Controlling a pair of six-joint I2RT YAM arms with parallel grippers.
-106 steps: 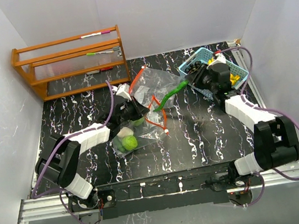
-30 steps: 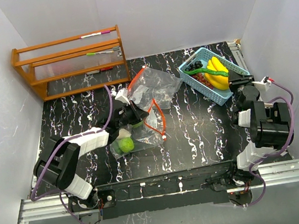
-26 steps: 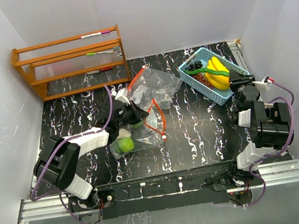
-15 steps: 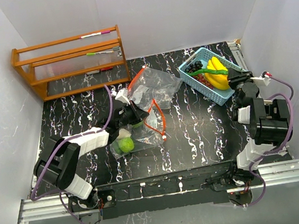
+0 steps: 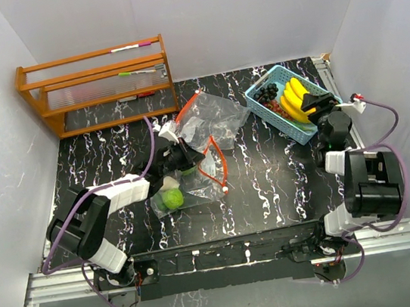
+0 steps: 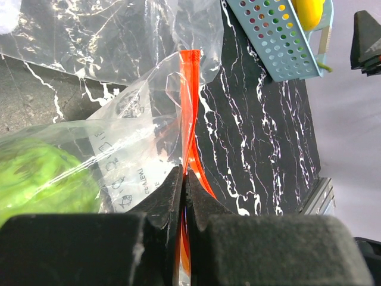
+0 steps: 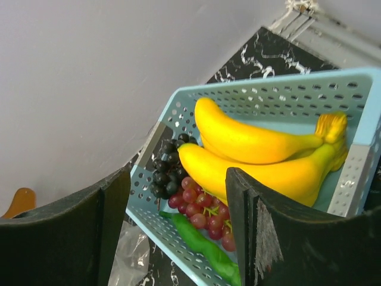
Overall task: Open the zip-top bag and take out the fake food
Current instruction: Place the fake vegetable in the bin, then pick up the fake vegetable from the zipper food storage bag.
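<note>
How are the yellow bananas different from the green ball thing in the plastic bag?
The bananas are yellow, long and curved; the green piece is round. The bananas lie uncovered in the blue basket; the green piece sits inside the clear bag. The open right gripper hangs above the bananas; the left gripper is shut on the orange zip strip beside the green piece. Both look like toy food.
</note>
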